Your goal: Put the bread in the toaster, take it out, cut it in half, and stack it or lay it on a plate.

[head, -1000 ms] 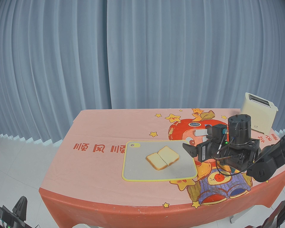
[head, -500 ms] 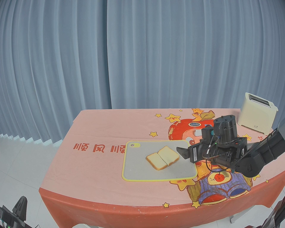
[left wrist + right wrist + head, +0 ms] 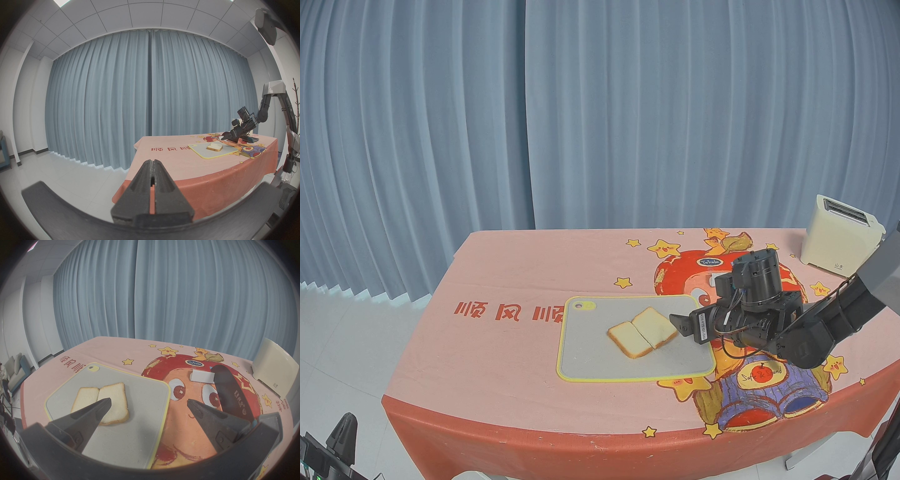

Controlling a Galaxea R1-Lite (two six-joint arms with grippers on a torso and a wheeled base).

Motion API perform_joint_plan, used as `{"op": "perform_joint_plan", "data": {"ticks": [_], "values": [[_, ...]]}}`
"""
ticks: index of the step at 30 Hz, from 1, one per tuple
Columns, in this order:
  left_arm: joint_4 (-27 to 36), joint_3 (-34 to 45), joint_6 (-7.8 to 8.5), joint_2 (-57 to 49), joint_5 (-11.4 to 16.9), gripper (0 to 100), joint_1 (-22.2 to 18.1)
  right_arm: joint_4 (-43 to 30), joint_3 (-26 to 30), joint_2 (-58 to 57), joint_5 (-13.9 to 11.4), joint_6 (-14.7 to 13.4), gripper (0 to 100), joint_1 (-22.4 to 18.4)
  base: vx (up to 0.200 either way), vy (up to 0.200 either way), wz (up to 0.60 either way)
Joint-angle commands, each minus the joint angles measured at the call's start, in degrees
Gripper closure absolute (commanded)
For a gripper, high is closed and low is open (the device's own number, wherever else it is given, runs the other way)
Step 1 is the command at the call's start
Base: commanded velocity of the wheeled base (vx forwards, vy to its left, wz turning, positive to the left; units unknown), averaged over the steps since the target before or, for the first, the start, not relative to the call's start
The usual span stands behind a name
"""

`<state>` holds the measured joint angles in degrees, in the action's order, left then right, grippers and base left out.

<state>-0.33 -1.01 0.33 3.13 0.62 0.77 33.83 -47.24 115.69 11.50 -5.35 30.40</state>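
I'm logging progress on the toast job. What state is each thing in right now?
Bread: cut in two, halves flat and side by side.
Board: flat on the table, bearing both halves.
Toaster: upright, no bread sticking out.
Knife: lying on the table, not held.
Right gripper: open, empty, over the board's edge.
Left gripper: shut, empty, away from the table.
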Motion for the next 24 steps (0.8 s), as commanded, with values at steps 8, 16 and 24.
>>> {"op": "perform_joint_plan", "data": {"ticks": [8,16,24], "values": [[0.0,1.0,0.02,0.0,0.0,100,0.0,0.1,-2.1,3.3,0.5,0.1,0,-0.1,0.0,0.0,0.0],[0.0,1.0,0.02,0.0,0.0,100,0.0,0.1,-2.8,4.3,1.2,0.2,0,-0.1,0.0,0.0,0.0],[0.0,1.0,0.02,0.0,0.0,100,0.0,0.0,-2.8,4.5,1.4,0.2,0,-0.1,0.0,0.0,0.0]]}}
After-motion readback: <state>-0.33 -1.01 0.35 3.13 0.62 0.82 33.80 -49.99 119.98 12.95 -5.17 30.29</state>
